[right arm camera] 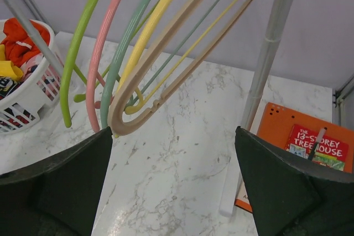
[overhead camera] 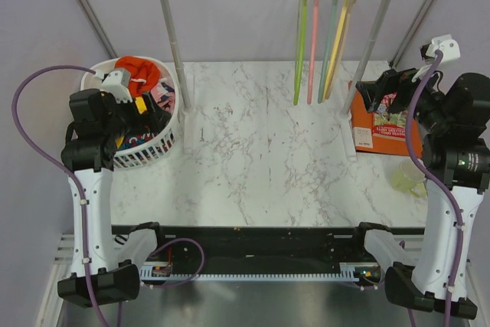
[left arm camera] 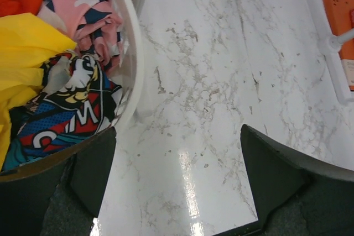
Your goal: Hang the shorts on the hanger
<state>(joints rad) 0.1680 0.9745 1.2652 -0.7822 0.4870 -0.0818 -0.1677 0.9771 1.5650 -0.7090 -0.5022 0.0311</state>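
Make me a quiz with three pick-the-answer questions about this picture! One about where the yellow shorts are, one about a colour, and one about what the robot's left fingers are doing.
1. Where are the shorts?
A. in the white basket
B. in a drawer
C. on a chair

2. What colour is the hanger nearest the basket?
A. black
B. green
C. blue

3. How are the left fingers?
A. shut on the shorts
B. shut on the hanger
C. open, holding nothing

Answers:
1 A: the yellow cloth shows inside the basket's rim.
2 B: it is the light green one at that end of the row.
3 C: they stand wide apart, with only the bare table between them.
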